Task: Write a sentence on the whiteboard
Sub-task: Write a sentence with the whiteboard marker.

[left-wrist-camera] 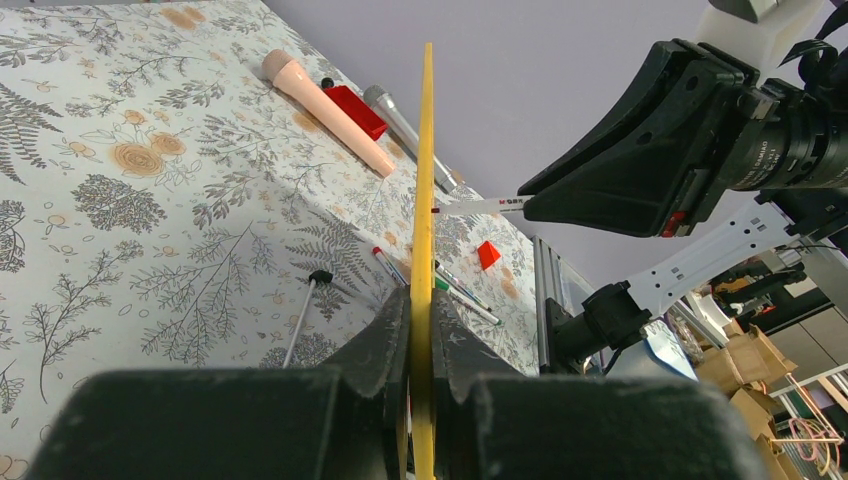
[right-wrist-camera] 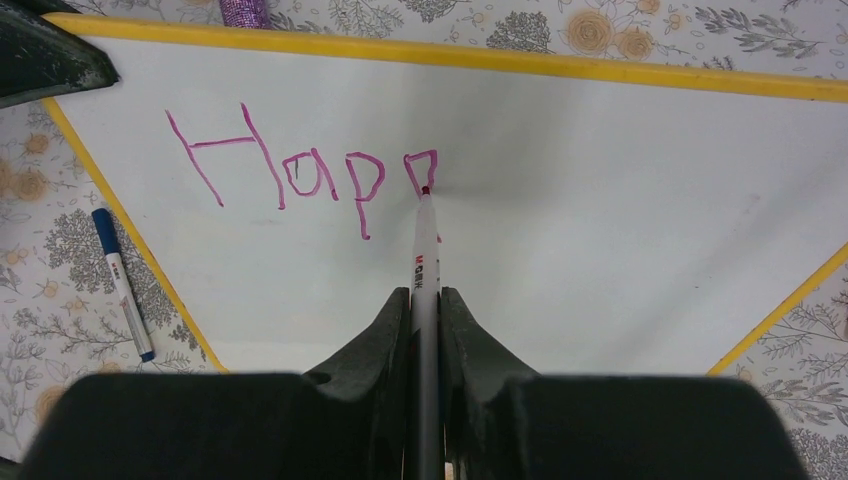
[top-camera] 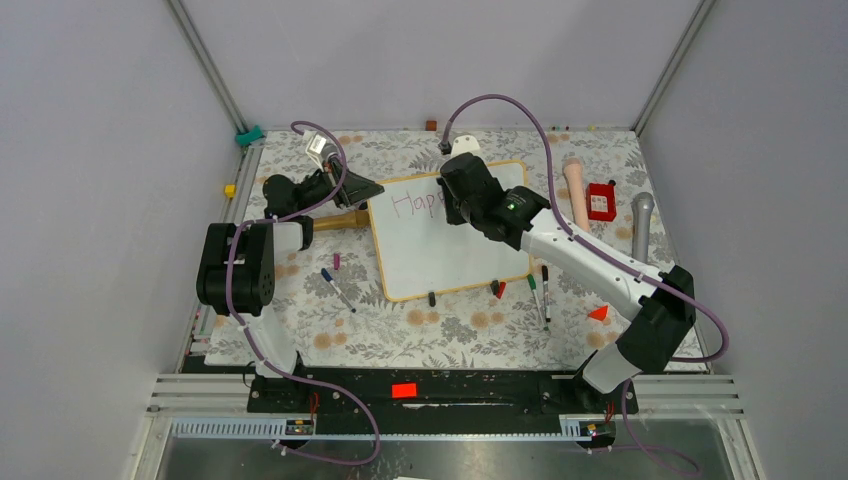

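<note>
The whiteboard (top-camera: 440, 255) lies tilted on the floral table, and its yellow rim (left-wrist-camera: 427, 170) shows edge-on in the left wrist view. My left gripper (top-camera: 362, 190) (left-wrist-camera: 422, 300) is shut on that rim at the board's upper left corner. My right gripper (top-camera: 455, 195) (right-wrist-camera: 425, 292) is shut on a white marker (right-wrist-camera: 427, 245). The marker's pink tip touches the board at the last letter. The sentence (right-wrist-camera: 300, 175) (top-camera: 415, 203) reads "Happ" in pink along the top of the board (right-wrist-camera: 620, 200).
A blue-capped marker (top-camera: 337, 288) (right-wrist-camera: 122, 285) lies left of the board. More markers (top-camera: 545, 290) and a red wedge (top-camera: 598, 313) lie to its right. A pink cylinder (top-camera: 577, 190), red box (top-camera: 601, 201) and grey cylinder (top-camera: 642, 225) lie at the far right.
</note>
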